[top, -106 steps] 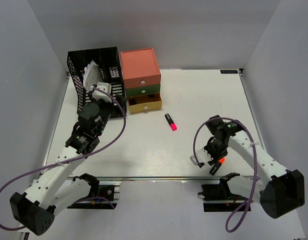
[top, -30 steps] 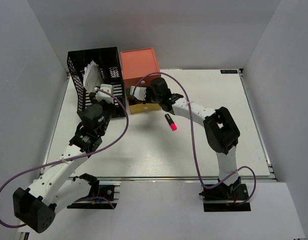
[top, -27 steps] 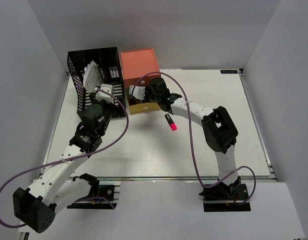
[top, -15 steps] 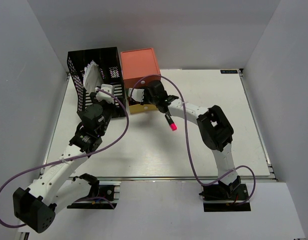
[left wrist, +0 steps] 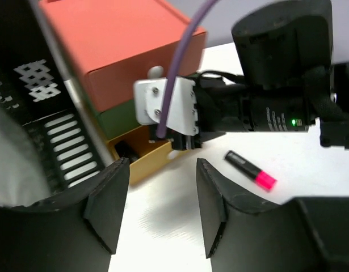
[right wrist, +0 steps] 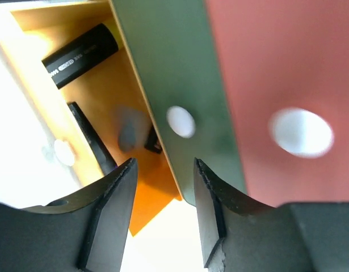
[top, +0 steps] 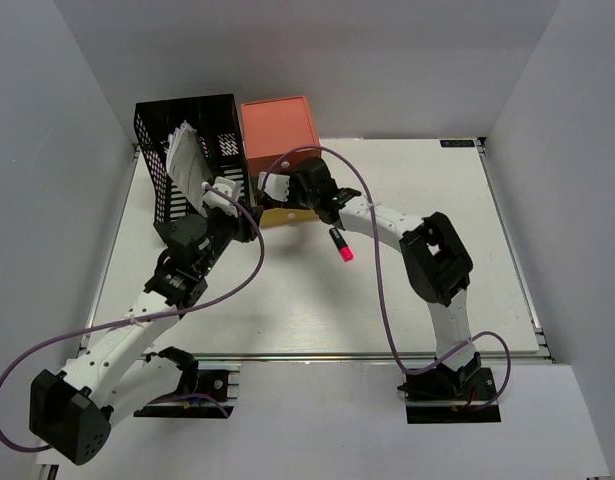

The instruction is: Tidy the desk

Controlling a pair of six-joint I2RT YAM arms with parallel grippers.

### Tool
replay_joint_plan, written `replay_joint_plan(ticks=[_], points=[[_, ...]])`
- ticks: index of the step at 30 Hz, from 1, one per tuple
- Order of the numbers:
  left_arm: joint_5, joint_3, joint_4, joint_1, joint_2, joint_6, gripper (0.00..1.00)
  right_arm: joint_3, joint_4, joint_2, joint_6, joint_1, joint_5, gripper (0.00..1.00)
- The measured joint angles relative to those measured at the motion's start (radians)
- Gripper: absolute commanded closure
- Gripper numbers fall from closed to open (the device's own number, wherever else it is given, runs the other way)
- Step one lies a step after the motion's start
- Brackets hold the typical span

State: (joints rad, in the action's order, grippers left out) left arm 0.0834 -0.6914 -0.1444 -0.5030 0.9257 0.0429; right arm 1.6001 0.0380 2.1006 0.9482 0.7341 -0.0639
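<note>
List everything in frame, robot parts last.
desk: 1, white, under everything
file rack: 1, black mesh, far-left corner
papers: count unclear, white, inside file rack
drawer unit: 1, coral/green/yellow, right of file rack; yellow drawer open
black items: at least 2, inside yellow drawer
highlighter: 1, black with pink end, on desk near drawer unit
cables: 2, purple, along the arms
left arm: 1, white/black, by file rack; left claw open, empty
right arm: 1, white/black, at drawer unit; right claw open, empty
</note>
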Motion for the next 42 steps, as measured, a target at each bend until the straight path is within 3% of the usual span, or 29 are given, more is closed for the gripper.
replay_joint_plan(ticks=[7, 9, 10, 13, 14, 20, 22, 25, 26, 27, 30, 33, 42], points=[[-0.085, 0.018, -0.041, -0.01, 0.037, 0.016, 0.44, 0.007, -0.043, -0.081, -0.056, 0.0, 0.009, 0.44], [-0.096, 0.033, -0.053, -0.013, 0.038, 0.032, 0.54, 0.002, -0.069, -0.099, -0.088, -0.002, 0.017, 0.47], [-0.104, 0.043, -0.065, -0.013, 0.038, 0.045, 0.69, -0.014, -0.086, -0.12, -0.113, -0.006, 0.026, 0.48], [-0.142, 0.061, -0.105, -0.013, 0.058, 0.121, 0.99, -0.122, -0.121, -0.259, -0.22, -0.026, 0.076, 0.82], [-0.156, 0.062, -0.121, -0.014, 0.078, 0.159, 1.0, -0.186, -0.119, -0.34, -0.292, -0.044, 0.093, 1.0], [-0.234, 0.015, -0.171, -0.035, 0.337, 0.441, 1.0, -0.494, -0.074, -0.822, -0.689, -0.24, 0.052, 1.0], [-0.239, -0.041, -0.122, -0.062, 0.443, 0.515, 0.94, -0.557, -0.086, -0.927, -0.775, -0.302, 0.087, 1.0], [-0.221, -0.204, 0.006, -0.131, 0.61, 0.595, 0.75, -0.645, -0.117, -1.019, -0.869, -0.356, 0.152, 0.8], [-0.208, -0.278, 0.061, -0.158, 0.664, 0.614, 0.68, -0.674, -0.128, -1.037, -0.893, -0.374, 0.174, 0.64], [-0.192, -0.359, 0.111, -0.187, 0.719, 0.634, 0.56, -0.706, -0.141, -1.051, -0.917, -0.397, 0.2, 0.59], [-0.117, -0.591, 0.274, -0.265, 0.859, 0.696, 0.41, -0.773, -0.187, -1.069, -0.972, -0.473, 0.272, 0.46], [-0.04, -0.771, 0.407, -0.318, 0.98, 0.771, 0.35, -0.78, -0.235, -1.068, -0.999, -0.535, 0.33, 0.44], [0.145, -1.213, 0.819, -0.376, 1.326, 0.99, 0.33, -0.779, -0.276, -1.146, -1.023, -0.657, 0.452, 0.42]])
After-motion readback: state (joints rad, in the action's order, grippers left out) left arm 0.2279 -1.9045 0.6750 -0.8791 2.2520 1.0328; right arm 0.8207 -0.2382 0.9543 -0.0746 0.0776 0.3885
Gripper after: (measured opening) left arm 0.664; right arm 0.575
